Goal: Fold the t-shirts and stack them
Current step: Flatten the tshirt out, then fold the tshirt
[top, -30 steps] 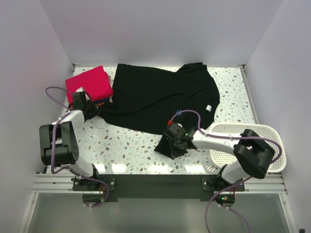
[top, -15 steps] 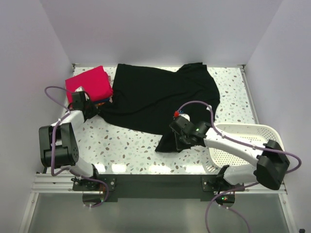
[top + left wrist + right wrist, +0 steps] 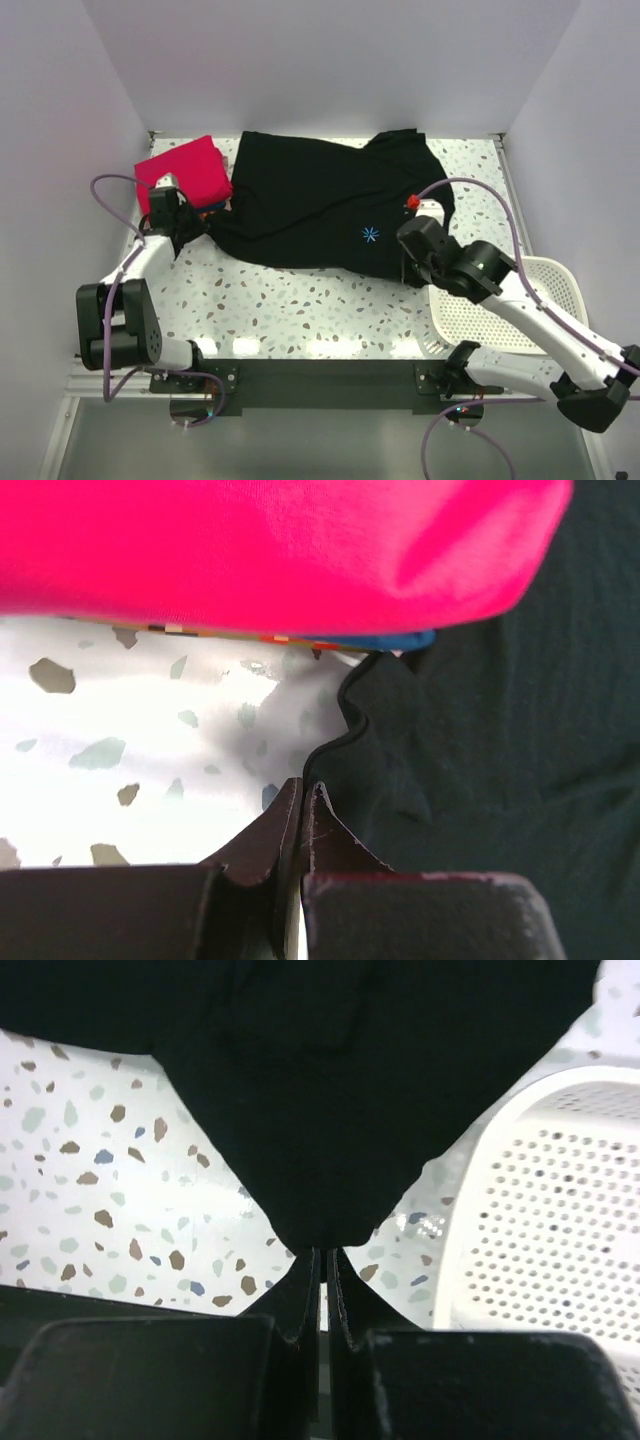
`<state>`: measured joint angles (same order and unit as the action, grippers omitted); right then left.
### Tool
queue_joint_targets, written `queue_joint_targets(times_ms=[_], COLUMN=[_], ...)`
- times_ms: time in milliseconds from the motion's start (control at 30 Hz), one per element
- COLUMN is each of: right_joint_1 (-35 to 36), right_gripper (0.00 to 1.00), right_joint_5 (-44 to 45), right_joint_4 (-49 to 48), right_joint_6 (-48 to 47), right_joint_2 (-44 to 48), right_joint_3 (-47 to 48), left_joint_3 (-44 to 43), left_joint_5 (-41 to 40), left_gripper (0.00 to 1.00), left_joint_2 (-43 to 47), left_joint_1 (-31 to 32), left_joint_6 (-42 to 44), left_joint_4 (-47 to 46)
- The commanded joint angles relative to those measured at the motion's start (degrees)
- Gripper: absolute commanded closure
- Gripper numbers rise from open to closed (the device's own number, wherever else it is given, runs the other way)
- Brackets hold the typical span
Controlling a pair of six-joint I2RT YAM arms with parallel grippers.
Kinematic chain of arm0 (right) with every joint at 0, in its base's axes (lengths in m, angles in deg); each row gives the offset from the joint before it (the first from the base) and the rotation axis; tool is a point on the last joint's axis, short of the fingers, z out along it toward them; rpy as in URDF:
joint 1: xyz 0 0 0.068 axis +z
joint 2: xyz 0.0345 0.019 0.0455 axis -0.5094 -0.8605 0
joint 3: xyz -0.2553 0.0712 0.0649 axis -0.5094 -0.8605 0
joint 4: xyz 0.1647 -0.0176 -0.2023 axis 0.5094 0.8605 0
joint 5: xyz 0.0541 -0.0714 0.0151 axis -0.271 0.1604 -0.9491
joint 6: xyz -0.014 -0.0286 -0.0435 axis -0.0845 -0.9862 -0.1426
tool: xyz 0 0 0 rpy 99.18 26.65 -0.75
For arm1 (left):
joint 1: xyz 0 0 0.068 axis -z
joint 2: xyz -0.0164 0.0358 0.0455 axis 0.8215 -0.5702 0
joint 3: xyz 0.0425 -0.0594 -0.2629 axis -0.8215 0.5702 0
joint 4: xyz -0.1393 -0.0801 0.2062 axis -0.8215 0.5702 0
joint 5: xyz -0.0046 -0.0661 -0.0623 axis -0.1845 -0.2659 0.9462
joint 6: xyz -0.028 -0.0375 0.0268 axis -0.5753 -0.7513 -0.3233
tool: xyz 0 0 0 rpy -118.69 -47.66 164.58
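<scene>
At the far left of the speckled white counter (image 3: pixel 280 300) lies a bright pinkish-red folded t-shirt (image 3: pixel 185 172), square and flat. It sits on top of other coloured shirts (image 3: pixel 300 640), of which only thin edges of orange and blue peep out beneath its near side in the left wrist view.

Just beside that pile, on its near right corner, the left claw (image 3: pixel 192 228) is held a little above the counter. Its two fingers are pressed together with no gap between them, and the wavy hem of the black short-sleeved t-shirt (image 3: pixel 310 205) runs straight into their tips, so the claw pinches the garment's near left corner.

The black shirt is spread wide across the middle and back of the counter. Its left edge touches the pink-red pile and slightly overlaps the coloured edges. A sleeve shows at the far right. A small light-blue star-like mark (image 3: pixel 370 235) faces up on the cloth, towards the near right part.

Further right, the right claw (image 3: pixel 410 262) sits at the shirt's near right corner. In the right wrist view its fingers are closed tight together, and the black cloth (image 3: pixel 330 1090) gathers down to a point that ends between their tips, so this claw grips that corner.

At the near right stands a white plastic mesh basket (image 3: pixel 545 275), just beside the right arm and partly under it.
</scene>
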<state>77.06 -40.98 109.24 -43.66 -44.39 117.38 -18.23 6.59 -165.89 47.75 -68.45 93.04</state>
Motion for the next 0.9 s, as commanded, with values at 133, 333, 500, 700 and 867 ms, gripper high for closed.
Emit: queue_joint_targets(times_ms=[133,333,500,700,867], right_joint_1=[-0.1,-0.1,-0.2,-0.2,-5.8], right_gripper=[1.0,1.0,1.0,1.0,1.0], right_joint_5=[9.4,8.3,7.1,10.8,9.6], right_joint_4=[13.6,17.9,16.8,6.6,-6.0], right_joint_6=[-0.4,1.9,1.5,-3.4,-11.5], right_joint_2=[6.2,12.1,13.6,9.2,0.3], right_joint_3=[8.3,8.9,7.1,5.5,5.8], left_joint_3=[4.5,7.9,10.2,7.0,1.6], left_joint_5=[-1.2,-1.2,-0.5,-0.1,0.8], left_gripper=[1.0,1.0,1.0,1.0,1.0], left_joint_2=[9.8,16.7,21.9,16.6,8.4], left_joint_1=[0.1,0.2,0.2,0.2,0.3], left_joint_6=[0.3,0.3,0.2,2.4,3.3], left_joint_4=[2.6,6.0,8.0,7.9,7.0])
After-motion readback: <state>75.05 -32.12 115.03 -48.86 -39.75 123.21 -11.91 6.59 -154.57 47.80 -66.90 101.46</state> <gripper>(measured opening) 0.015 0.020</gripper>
